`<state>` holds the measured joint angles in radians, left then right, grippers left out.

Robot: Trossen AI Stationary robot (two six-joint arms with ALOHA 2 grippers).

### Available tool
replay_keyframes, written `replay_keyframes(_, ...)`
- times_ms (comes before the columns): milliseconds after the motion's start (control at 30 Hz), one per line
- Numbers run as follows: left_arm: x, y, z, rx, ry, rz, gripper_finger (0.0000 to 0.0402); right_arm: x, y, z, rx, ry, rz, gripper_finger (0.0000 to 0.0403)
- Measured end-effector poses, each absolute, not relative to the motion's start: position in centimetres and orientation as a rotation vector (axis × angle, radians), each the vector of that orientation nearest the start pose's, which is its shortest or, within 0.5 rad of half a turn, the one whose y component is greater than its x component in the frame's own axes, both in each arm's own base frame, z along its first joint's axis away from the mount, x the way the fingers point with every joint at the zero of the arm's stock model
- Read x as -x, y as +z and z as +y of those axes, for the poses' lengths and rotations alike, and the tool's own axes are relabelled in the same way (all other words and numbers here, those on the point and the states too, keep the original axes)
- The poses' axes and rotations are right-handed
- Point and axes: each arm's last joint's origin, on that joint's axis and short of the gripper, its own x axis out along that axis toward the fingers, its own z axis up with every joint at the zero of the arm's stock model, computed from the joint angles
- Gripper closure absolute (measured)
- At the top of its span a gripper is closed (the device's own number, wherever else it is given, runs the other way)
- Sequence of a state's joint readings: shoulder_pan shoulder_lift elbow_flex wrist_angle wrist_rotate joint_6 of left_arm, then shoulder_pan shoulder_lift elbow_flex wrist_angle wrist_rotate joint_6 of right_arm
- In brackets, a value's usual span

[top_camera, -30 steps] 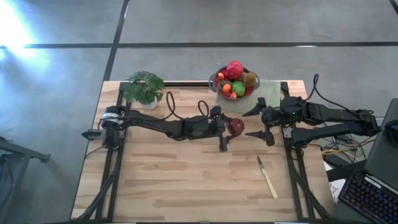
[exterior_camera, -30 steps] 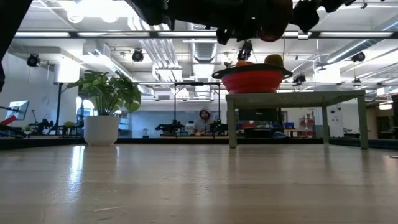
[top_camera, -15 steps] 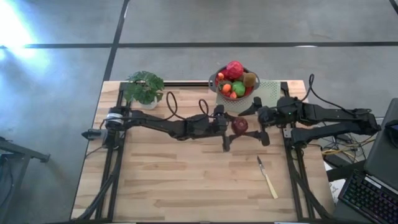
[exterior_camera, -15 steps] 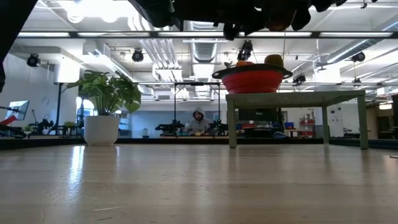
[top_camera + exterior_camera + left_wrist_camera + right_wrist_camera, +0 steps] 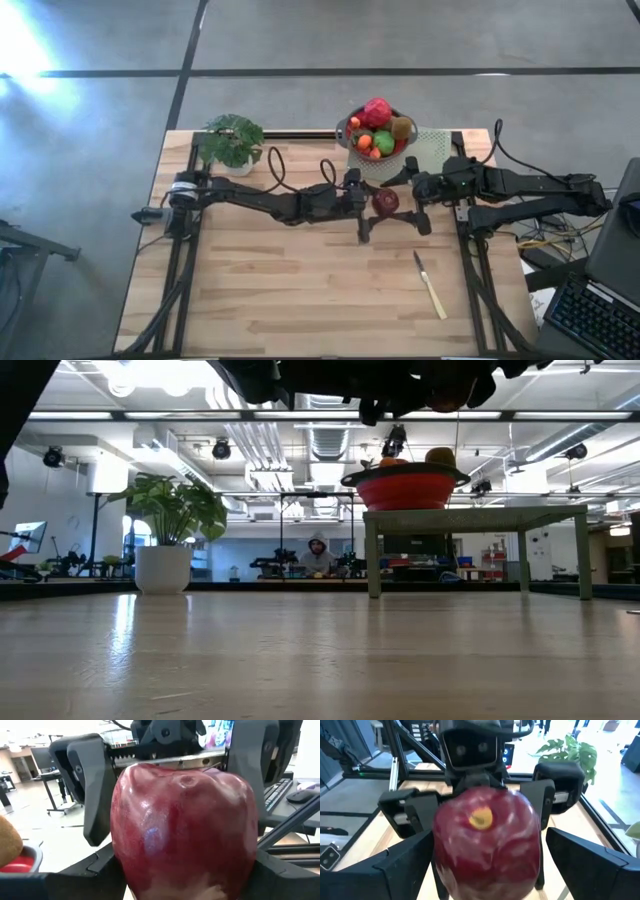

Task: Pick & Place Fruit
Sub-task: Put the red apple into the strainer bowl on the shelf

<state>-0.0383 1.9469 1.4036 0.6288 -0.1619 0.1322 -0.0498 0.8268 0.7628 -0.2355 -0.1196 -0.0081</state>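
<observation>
Holding the dark red apple [image 5: 384,202] above the wooden table [image 5: 300,300], the left gripper [image 5: 372,205] has its two fingers pressed on the sides of the fruit, as the left wrist view shows. The right gripper [image 5: 412,204] faces it from the other side with its fingers spread wide; they stand on both sides of the apple without touching it, as far as I can tell from the right wrist view. So the apple is between the two pincers, clamped by the left one only.

Behind both pincers, near the far edge of the table, the bowl [image 5: 345,130] stands on a small green stand [image 5: 432,145]. It already contains several fruits: a big magenta-red fruit [image 5: 377,111], a brown one [image 5: 402,126], a green one [image 5: 384,141] and small orange ones [image 5: 365,142].

I judge the task is partly done: one apple is in the air, probably at a handover, and it is not placed yet. No other loose fruit shows on the table. The potted plant [image 5: 232,141] stands far behind the left arm, and the knife [image 5: 431,286] lies in front of the right pincer.
</observation>
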Motion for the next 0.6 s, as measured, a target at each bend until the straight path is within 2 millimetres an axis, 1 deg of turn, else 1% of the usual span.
replay_keyframes(133, -45.36, 28.10, -1.22, -0.123, 0.130, -0.066, 0.0124, -18.20, 31.44, -0.56, -0.022, 0.070, 0.288, 0.0050)
replay_keyframes(300, -45.36, 28.08, -1.22, -0.122, 0.130, -0.065, 0.0124, -18.19, 31.42, -0.56, -0.024, 0.071, 0.290, 0.0102)
replay_keyframes(400, -45.36, 28.07, -1.22, -0.115, 0.129, -0.065, 0.0124, -18.19, 31.42, -0.56, -0.025, 0.071, 0.291, 0.0126)
replay_keyframes(500, -45.36, 28.07, -1.22, -0.115, 0.129, -0.066, 0.0124, -18.18, 31.43, -0.56, -0.026, 0.071, 0.290, 0.0136)
replay_keyframes(600, -45.36, 28.07, -1.22, -0.114, 0.129, -0.066, 0.0124, -18.18, 31.43, -0.56, -0.026, 0.071, 0.290, 0.0130)
